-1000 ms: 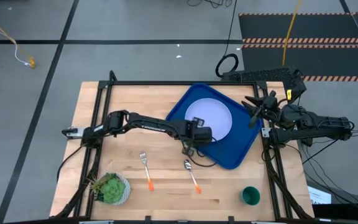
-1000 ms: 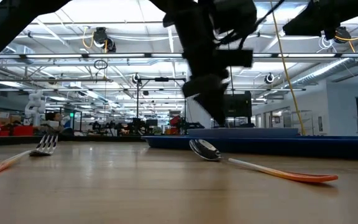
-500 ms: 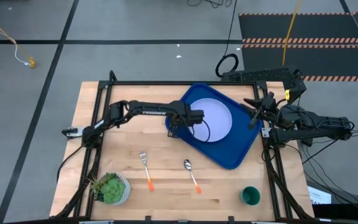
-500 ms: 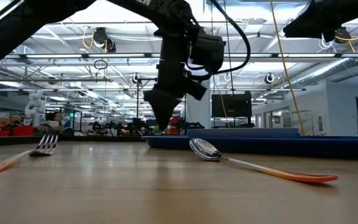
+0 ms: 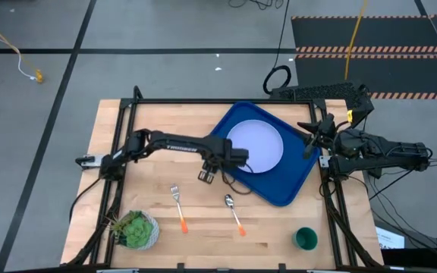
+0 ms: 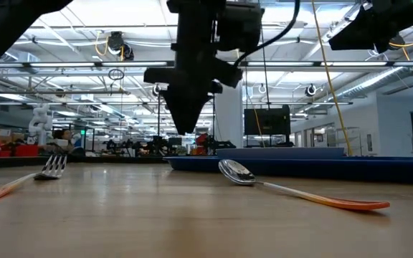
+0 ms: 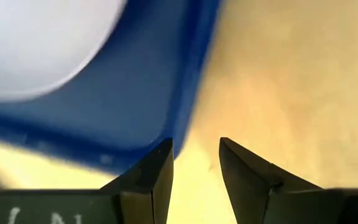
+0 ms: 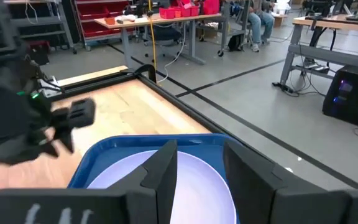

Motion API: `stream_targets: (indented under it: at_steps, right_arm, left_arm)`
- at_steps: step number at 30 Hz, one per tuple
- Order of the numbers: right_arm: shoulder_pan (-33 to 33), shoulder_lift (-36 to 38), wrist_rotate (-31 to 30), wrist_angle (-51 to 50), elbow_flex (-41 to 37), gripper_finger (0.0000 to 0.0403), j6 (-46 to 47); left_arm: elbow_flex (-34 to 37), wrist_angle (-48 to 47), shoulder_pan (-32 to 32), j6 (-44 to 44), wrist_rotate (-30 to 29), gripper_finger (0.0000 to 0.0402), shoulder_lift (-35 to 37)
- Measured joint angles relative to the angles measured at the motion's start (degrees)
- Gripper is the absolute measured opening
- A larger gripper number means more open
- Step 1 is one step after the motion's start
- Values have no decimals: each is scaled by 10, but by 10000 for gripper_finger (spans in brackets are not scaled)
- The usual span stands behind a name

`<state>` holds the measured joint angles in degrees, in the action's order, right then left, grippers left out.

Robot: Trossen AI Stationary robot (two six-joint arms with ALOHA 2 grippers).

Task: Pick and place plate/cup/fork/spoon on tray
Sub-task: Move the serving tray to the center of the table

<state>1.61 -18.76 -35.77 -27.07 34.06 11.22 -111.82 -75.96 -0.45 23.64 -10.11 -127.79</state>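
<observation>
The pale plate point(image 5: 255, 146) lies in the blue tray point(image 5: 279, 186), which sits at the table's far right. My left gripper point(image 5: 208, 176) hovers open and empty over bare wood just off the tray's left corner; its wrist view shows the tray's rim point(image 7: 166, 106) and the plate point(image 7: 36, 43). The spoon point(image 5: 234, 212) and the fork point(image 5: 177, 206) lie flat on the table nearer the front edge, and the green cup point(image 5: 305, 239) stands at the front right. My right gripper point(image 5: 308, 136) is open and empty over the tray's right edge.
A small white pot with a green plant point(image 5: 135, 229) stands at the front left corner. A black frame runs along the table's edges point(image 5: 203, 102). Bare wood lies between the fork and the tray and across the table's left half.
My left gripper has gone from the tray's near-left edge toward the table's left, first swinging toward the far edge, then coming back toward the near edge and rising a little. The tray, plate, spoon and fork have stayed where they were.
</observation>
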Motion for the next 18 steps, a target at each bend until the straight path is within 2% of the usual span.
stream_targets:
  at_steps: [3, 7, 14, 18]
  right_arm:
    - [0, 0, 0, 0, 0, 121, 1]
    - [0, 0, 0, 0, 0, 121, 3]
    - [0, 0, 0, 0, 0, 121, 2]
    - [0, 0, 0, 0, 0, 121, 1]
  left_arm:
    - [27, 37, -22, 19, 6, 133, 0]
    - [55, 73, -36, 22, -65, 133, -1]
    - [85, 133, -18, 22, -68, 133, 0]
    - [108, 157, 0, 22, -41, 133, 0]
